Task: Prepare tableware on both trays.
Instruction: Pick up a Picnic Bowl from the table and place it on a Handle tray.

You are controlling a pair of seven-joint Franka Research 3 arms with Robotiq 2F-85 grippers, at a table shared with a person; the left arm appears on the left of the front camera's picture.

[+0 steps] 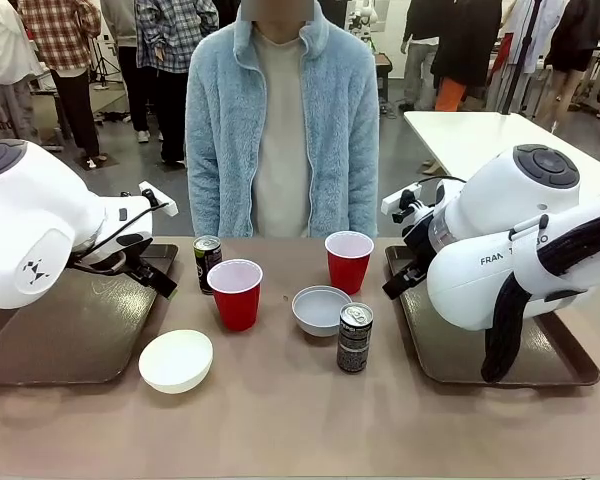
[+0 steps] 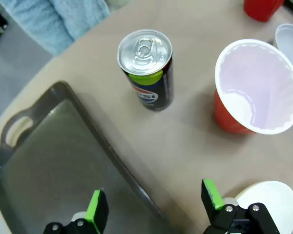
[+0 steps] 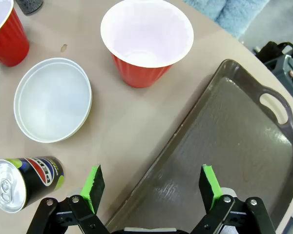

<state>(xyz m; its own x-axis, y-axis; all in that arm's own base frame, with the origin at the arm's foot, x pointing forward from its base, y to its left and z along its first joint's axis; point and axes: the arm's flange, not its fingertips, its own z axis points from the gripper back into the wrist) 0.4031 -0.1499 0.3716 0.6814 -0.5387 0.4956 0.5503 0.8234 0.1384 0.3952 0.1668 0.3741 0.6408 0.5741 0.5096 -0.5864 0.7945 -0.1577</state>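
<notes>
Both dark brown trays are bare: the left tray [image 1: 60,340] [image 2: 53,165] and the right tray [image 1: 450,355] [image 3: 234,141]. Between them on the table stand a red cup [image 1: 236,293] [image 2: 256,87], a second red cup [image 1: 349,260] [image 3: 146,41], a pale grey bowl [image 1: 321,309] [image 3: 52,100], a white bowl [image 1: 176,360] [image 2: 276,202], a dark can [image 1: 207,263] [image 2: 146,68] and another can [image 1: 355,337] [image 3: 24,183]. My left gripper [image 2: 152,195] hangs open over its tray's inner rim. My right gripper [image 3: 151,175] hangs open over its tray's inner edge.
A person in a pale blue fleece [image 1: 280,120] stands at the far side of the table, hands out of sight. My bulky white arms [image 1: 30,230] [image 1: 510,240] hover above both trays. A white table [image 1: 490,135] stands behind at right.
</notes>
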